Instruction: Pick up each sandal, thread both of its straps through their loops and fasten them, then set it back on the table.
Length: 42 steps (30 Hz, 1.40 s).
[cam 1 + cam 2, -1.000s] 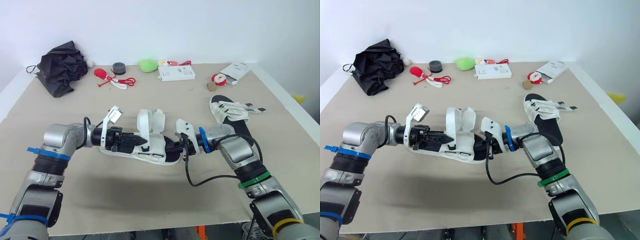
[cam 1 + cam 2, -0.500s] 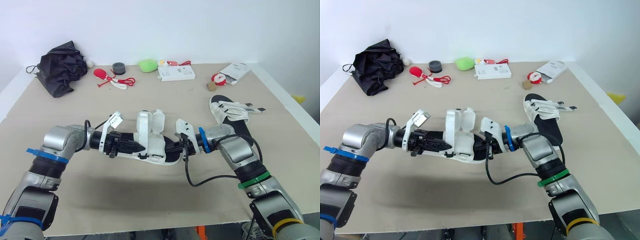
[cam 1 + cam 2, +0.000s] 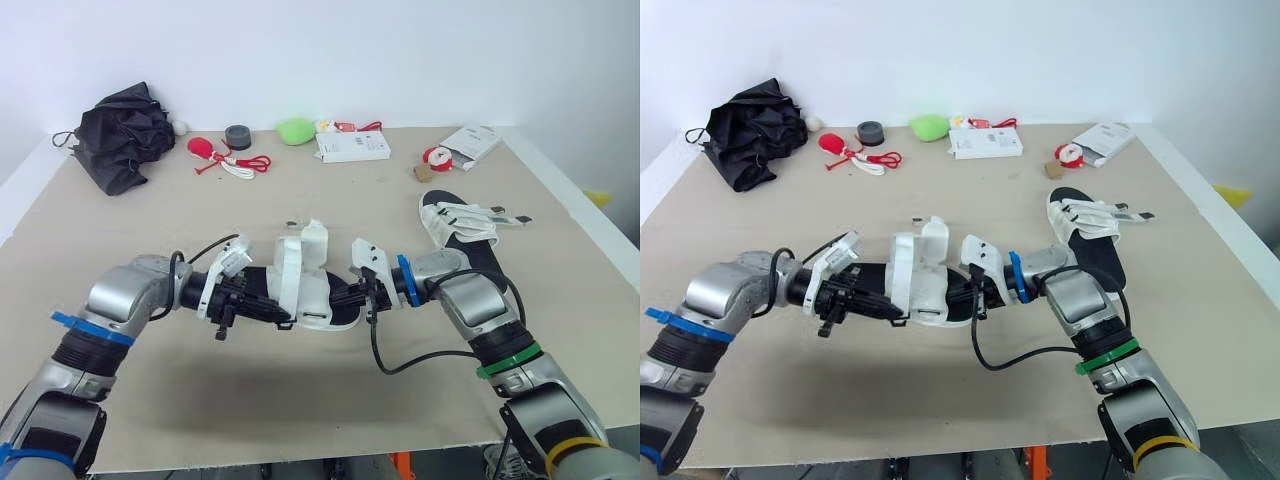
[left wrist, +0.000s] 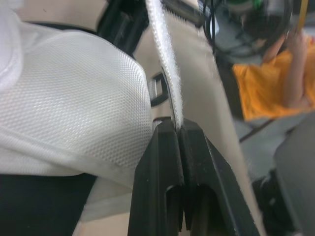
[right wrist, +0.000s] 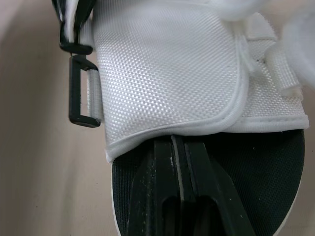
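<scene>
White mesh sandal (image 3: pixel 305 290), black-soled, frame centre: right tool (image 5: pixel 178 145) clamped shut on its edge as anchor; left tool (image 4: pixel 179 129) pinched shut on white strap (image 4: pixel 165 54), evidently for threading.

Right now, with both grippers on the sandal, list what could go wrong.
1. The left gripper pinches the white strap only at its fingertips, so the strap may slip free when pulled.
2. The right gripper holds the sandal just at the edge of its white upper. A hard tug on the strap could twist the sandal loose and drop it.
</scene>
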{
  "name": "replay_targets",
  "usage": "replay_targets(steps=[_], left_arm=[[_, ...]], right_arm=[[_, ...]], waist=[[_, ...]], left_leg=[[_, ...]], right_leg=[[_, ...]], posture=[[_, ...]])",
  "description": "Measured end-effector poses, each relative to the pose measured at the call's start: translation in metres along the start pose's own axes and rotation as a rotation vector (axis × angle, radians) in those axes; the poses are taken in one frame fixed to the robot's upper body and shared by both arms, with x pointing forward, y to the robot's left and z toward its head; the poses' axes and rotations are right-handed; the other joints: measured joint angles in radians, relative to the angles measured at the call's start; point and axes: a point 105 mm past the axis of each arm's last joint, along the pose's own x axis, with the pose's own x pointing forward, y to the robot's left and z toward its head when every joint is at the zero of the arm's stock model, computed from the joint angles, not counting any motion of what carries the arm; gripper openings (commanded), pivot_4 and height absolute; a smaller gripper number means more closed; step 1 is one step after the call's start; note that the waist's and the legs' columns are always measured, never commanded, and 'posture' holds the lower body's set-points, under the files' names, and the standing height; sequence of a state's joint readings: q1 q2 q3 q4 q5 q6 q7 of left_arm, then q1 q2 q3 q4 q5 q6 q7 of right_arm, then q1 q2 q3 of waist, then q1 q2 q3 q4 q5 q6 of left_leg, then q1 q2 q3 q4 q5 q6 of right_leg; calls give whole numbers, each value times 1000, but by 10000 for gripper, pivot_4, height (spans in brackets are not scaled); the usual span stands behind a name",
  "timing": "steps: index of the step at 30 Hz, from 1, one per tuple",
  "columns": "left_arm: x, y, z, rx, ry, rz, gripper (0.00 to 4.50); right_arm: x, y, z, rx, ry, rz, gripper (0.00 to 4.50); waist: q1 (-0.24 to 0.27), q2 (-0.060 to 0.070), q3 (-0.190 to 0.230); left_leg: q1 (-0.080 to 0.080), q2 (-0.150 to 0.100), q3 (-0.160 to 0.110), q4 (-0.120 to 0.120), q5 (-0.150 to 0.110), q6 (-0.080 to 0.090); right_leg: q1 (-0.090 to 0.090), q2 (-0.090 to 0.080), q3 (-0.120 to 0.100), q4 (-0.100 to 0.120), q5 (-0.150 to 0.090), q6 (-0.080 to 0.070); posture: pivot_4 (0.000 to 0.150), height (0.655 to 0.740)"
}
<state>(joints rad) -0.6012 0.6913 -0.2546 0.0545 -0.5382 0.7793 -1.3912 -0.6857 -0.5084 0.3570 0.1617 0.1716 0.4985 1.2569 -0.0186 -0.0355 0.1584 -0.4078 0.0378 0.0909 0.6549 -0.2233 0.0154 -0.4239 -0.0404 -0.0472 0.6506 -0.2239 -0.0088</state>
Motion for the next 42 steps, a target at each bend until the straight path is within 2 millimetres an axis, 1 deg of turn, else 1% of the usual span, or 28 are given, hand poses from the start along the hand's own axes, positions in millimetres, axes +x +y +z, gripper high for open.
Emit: replay_targets(steps=[3,4,5,6,8,9,10,11,13,16,19,20,22,24,27,29,31,34,35,37,39,42], left_arm=[[1,8,0,88,12,42,185],[1,10,0,99,8,52,2818],[3,13,0,101,-4,62,5879],[3,14,1,104,-17,67,9911],[1,16,9,110,-46,87,19443],[1,16,10,109,-49,90,23525],[0,16,12,93,-59,87,26272],[0,13,14,58,-83,73,30638],[-1,6,19,-4,-123,37,30638],[-7,-14,34,-87,-181,-38,30638],[-14,-26,37,-129,-180,-71,30638],[-21,-30,37,-131,-165,-61,30638],[-27,-31,36,-126,-160,-37,30638],[-34,-30,28,-116,-143,2,30638],[-46,-19,10,-66,-112,112,30638],[-49,-14,0,-46,-103,152,30638],[-50,-12,-6,-5,-93,171,30638],[-47,-11,-16,60,-79,183,30638],[-40,-9,-22,89,-85,189,30638],[-29,-8,-28,93,-95,181,30638],[-19,-11,-29,94,-114,169,30638],[-16,-15,-30,105,-109,164,30638]], right_arm=[[0,0,0,2,2,-1,0],[0,-1,-1,4,2,-2,0],[0,-1,-1,6,3,-4,0],[-1,-1,-2,8,4,-7,0],[-1,-3,-2,6,10,-13,0],[-1,-3,-2,6,10,-15,0],[-1,-3,-2,6,10,-14,0],[-1,-3,-2,7,9,-13,0],[-1,-3,-2,7,9,-9,0],[2,-2,0,1,5,1,0],[3,-2,1,-1,1,4,0],[3,-2,1,-2,1,7,0],[3,-2,1,-1,1,7,0],[4,-2,1,-4,1,9,0],[4,-2,1,-3,0,8,0],[4,-3,1,-1,-1,7,0],[4,-3,1,0,-3,7,0],[5,-2,1,-1,-4,8,0],[5,-2,1,0,-4,8,0],[5,-2,1,0,-5,8,0],[5,-2,2,-2,-6,9,0],[5,-2,2,-2,-6,9,0]], waist=[[0,0,0],[1,1,-1],[1,1,-1],[1,0,-1],[1,0,-1],[1,0,-1],[1,0,-1],[1,0,-1],[1,0,-1],[-1,0,-1],[-4,0,-1],[-5,0,-1],[-4,0,-1],[-5,0,-1],[-4,0,-1],[-2,0,-1],[-2,0,-1],[-3,0,-1],[-2,0,-1],[-2,0,-1],[-2,0,-1],[-2,0,-1]], left_leg=[[0,0,0,0,0,0],[1,0,0,0,0,0],[1,0,0,0,0,0],[1,0,0,1,1,1],[1,0,0,1,2,2],[1,0,0,1,2,2],[1,0,0,1,2,2],[1,0,0,1,3,2],[1,0,0,1,3,2],[0,0,0,1,3,2],[0,1,0,0,2,1],[1,1,0,-1,2,1],[1,1,0,-1,2,1],[1,2,0,-1,2,1],[1,2,0,-1,2,0],[1,3,0,-1,3,0],[1,3,1,-1,3,0],[1,4,2,-1,2,-1],[1,4,2,-1,2,-1],[1,5,2,-1,2,-1],[1,5,2,-1,2,-1],[1,5,2,-1,2,-1]], right_leg=[[0,0,0,0,0,0],[1,0,0,0,1,0],[1,0,0,0,1,0],[1,0,0,0,2,1],[2,0,-1,0,3,1],[2,0,-1,0,3,1],[2,0,-1,0,3,1],[1,0,-1,0,4,2],[1,0,-1,0,4,2],[1,0,0,0,3,2],[0,2,0,0,3,1],[0,2,0,0,2,0],[0,2,0,0,2,0],[0,2,0,0,2,0],[0,2,0,0,2,-2],[0,2,-1,0,2,-3],[-1,1,-1,0,0,-6],[-1,2,-1,0,1,-7],[-1,2,-1,0,1,-7],[-1,2,-1,0,1,-7],[-1,2,-1,0,2,-5],[-1,3,-1,0,2,-5]], posture=[[1500,7400],[1500,7400],[1500,7400],[1500,7400],[1500,7400],[1500,7400],[1500,7400],[1500,7400],[1500,7400],[1500,7400],[1500,7400],[1500,7400],[1500,7400],[1500,7400],[1500,7400],[1500,7400],[1500,7400],[1500,7400],[1500,7400],[1500,7400],[1500,7400],[1500,7400]])
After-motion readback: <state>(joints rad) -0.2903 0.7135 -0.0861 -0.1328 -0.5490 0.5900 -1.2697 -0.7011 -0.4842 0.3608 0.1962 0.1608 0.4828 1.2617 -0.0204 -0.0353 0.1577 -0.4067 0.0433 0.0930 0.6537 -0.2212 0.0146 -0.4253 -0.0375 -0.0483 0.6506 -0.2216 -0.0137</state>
